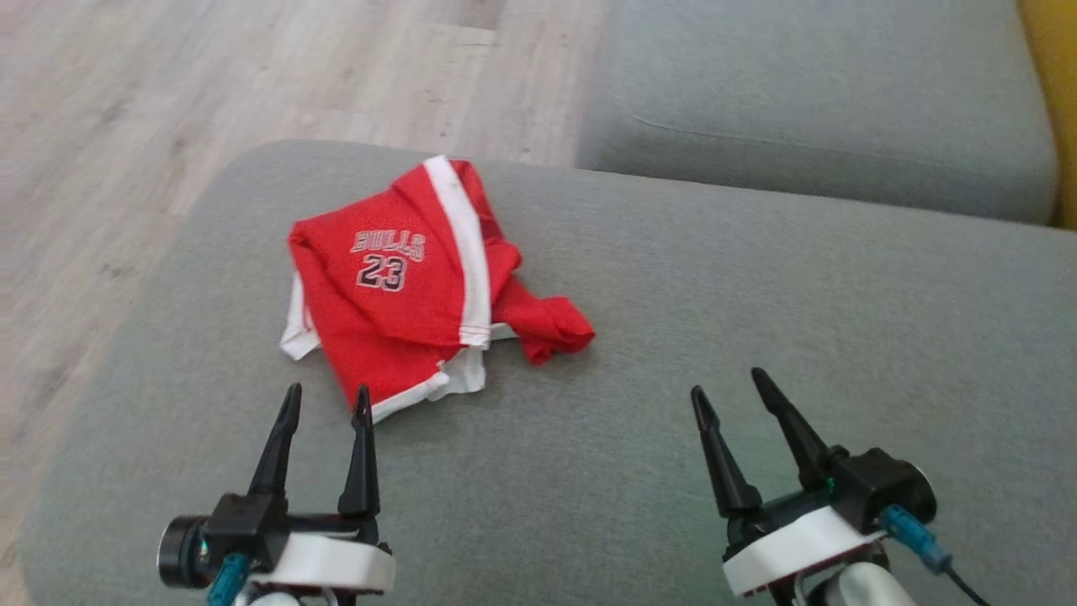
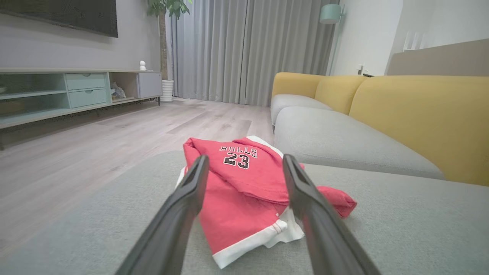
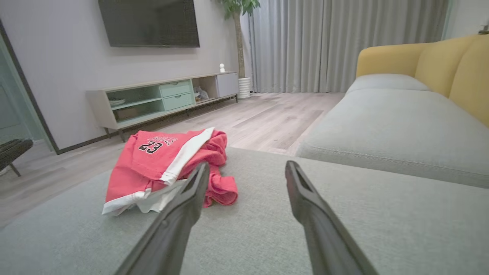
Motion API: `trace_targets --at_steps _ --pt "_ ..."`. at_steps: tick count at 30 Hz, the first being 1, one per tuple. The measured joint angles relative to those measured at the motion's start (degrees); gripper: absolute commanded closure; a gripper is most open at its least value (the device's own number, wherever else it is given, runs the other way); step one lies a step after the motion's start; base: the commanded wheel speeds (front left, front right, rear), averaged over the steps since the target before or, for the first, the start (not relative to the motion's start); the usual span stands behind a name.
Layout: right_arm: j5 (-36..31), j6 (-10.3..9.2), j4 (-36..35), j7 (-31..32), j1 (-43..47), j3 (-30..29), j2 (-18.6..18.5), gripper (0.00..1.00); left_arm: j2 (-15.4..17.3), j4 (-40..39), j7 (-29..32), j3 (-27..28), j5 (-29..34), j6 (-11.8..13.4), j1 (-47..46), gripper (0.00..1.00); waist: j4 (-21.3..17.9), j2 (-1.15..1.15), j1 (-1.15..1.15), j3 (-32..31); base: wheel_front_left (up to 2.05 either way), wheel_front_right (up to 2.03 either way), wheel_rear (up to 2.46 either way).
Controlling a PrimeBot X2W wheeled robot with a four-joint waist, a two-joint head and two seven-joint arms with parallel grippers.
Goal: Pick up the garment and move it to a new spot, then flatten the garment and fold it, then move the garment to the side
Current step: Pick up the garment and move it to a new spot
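The garment [image 1: 421,295] is a crumpled red piece with white trim and a "23" print, lying on the grey sofa cushion [image 1: 673,278] toward its left far part. My left gripper [image 1: 326,402] is open just short of the garment's near white hem, holding nothing. My right gripper [image 1: 729,385] is open over bare cushion, to the right of the garment. In the left wrist view the garment [image 2: 244,191] lies straight ahead between the fingers of the left gripper [image 2: 244,162]. In the right wrist view the garment [image 3: 164,164] sits ahead and left of the right gripper [image 3: 246,168].
A second grey seat cushion [image 1: 824,101] lies beyond on the right, with the yellow sofa back [image 2: 416,110] behind it. Wooden floor [image 1: 126,126] drops off past the cushion's left and far edges. A low TV cabinet [image 3: 164,95] stands against the far wall.
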Motion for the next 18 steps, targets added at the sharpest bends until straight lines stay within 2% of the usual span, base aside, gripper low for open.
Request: trace_targets --at_steps 7,14,18 --pt "0.8 0.00 0.0 0.0 0.1 1.3 0.0 0.00 0.0 0.0 0.0 0.8 0.3 -0.1 0.9 0.00 3.7 0.00 0.00 -0.7 0.00 0.00 0.00" --pt "1.8 0.00 0.3 0.0 0.1 1.8 0.0 0.00 0.0 0.2 0.0 1.0 0.6 -0.8 0.9 0.00 4.3 0.00 0.00 -0.5 0.00 0.00 0.00" --pt "1.8 0.00 0.4 0.0 0.1 2.2 0.0 0.00 1.6 3.0 0.0 -1.3 3.4 -3.5 0.1 0.00 3.6 0.00 0.00 0.3 0.00 0.00 0.00"
